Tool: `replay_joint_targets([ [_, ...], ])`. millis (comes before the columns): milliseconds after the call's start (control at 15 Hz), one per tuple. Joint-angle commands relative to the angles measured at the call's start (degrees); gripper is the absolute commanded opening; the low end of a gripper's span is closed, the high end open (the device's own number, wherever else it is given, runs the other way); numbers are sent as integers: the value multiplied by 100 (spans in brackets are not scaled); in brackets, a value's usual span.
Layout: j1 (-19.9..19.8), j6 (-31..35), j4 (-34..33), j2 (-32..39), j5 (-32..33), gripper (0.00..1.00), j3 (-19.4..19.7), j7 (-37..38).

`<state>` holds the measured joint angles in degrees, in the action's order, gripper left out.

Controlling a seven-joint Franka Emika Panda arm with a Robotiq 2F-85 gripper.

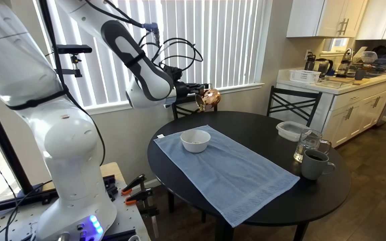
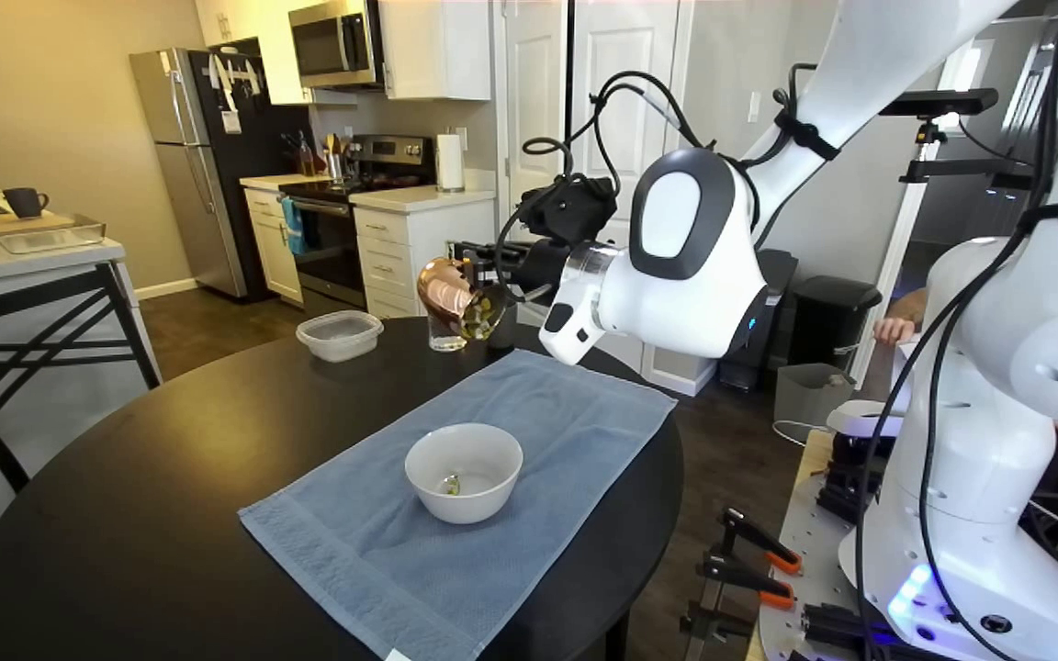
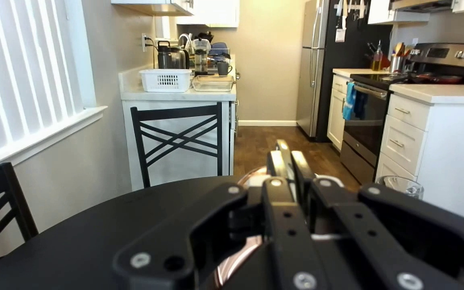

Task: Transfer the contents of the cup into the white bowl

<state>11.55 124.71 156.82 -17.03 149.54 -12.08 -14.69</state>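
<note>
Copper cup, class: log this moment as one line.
gripper: shut on copper cup; cup: tipped, contents visible; white bowl: on blue towel, bits inside

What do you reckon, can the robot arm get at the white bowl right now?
Probably yes for pouring: nothing seems to stand between the copper cup and the white bowl. Grasping the bowl looks unlikely, since the end effector grips the cup.

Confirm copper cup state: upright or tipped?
Tipped: in both exterior views the copper cup is tilted far over, its mouth facing sideways and somewhat down rather than up.
</note>
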Motion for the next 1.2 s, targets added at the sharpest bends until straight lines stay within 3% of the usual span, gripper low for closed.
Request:
replay_joint_targets([
  [0, 1, -424, 128, -92, -8, 2, -97, -234],
  [1133, 13, -684, -66, 204, -42, 2, -141, -200],
])
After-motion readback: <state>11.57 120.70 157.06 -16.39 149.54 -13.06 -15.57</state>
